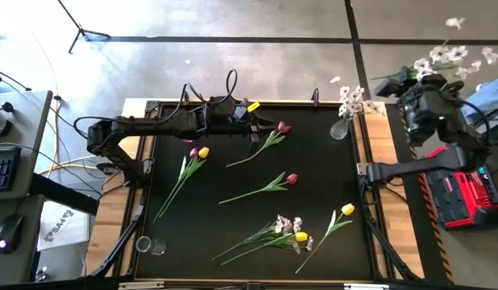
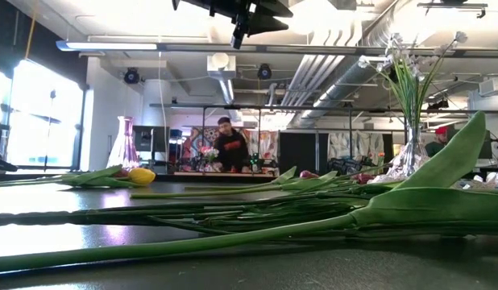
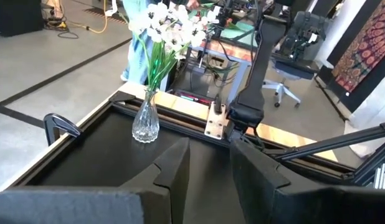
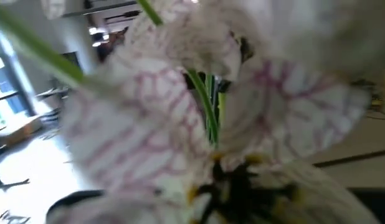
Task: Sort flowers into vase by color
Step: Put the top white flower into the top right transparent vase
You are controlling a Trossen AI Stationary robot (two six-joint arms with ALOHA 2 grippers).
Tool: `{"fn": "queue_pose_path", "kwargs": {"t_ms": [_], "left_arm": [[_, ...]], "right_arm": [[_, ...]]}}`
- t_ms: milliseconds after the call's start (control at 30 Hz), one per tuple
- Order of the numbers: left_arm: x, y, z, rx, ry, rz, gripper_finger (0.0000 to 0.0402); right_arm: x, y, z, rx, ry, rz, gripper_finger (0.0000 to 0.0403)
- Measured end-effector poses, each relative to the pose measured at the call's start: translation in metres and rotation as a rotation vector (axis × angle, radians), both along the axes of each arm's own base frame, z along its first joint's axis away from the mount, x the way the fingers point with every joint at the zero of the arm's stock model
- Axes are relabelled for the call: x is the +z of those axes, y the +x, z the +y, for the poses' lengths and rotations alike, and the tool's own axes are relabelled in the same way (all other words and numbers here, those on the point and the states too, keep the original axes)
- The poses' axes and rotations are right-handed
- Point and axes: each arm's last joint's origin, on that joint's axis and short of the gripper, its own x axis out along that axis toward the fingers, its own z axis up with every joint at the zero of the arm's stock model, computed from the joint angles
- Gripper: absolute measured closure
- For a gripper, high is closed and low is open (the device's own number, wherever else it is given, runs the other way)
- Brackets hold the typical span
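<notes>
Looking down, I see my left gripper (image 1: pixel 263 129) half spread beside a dark red tulip (image 1: pixel 269 139), holding nothing. My right gripper (image 1: pixel 410 79), off the surface (image 1: pixel 313 161), is pinching a white spray (image 1: pixel 454 55). Other flowers lie scattered; a clear vase (image 1: pixel 340 127) holds white blossoms (image 1: pixel 351 98).

Almost nothing can be read here. A white printed sheet of paper (image 1: pixel 60 224) lying on the floor beside the left edge of the black-topped table (image 1: pixel 313 161) carries dark lettering, too small to make out. The red plastic tool case (image 1: pixel 460 190) off the table's right edge bears markings that cannot be read either.
</notes>
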Motion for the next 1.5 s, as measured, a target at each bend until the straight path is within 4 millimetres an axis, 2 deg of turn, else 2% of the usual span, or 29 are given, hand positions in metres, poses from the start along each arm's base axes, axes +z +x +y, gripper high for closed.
{"fn": "queue_pose_path", "kwargs": {"t_ms": [133,433,667,867,1067,1333,1500], "left_arm": [[-0.001,0.0,0.0,0.0,-0.001,0.007,0.0296],[-0.001,0.0,0.0,-0.001,-0.002,0.009,0.0296],[-0.001,0.0,0.0,-0.001,-0.002,0.009,0.0296],[-0.006,0.002,0.0,-0.001,-0.007,0.031,0.0296],[-0.008,0.002,0.0,-0.003,-0.012,0.049,0.0296],[-0.008,0.002,-0.001,-0.003,-0.019,0.047,0.0296],[-0.008,0.001,0.0,-0.006,0.006,0.05,0.0296]], "right_arm": [[-0.019,-0.009,-0.005,-0.041,0.029,-0.003,0.0403],[-0.067,-0.015,-0.013,-0.047,0.292,0.009,0.0403],[-0.111,0.001,-0.021,-0.11,0.335,0.088,0.0403],[-0.136,0.019,-0.029,-0.09,0.319,0.026,0.0403],[-0.137,0.026,-0.03,-0.051,0.308,-0.036,0.0403],[-0.11,0.02,-0.028,-0.017,0.283,-0.042,0.0403],[-0.102,0.018,-0.026,0.042,0.323,-0.047,0.0403]]}}
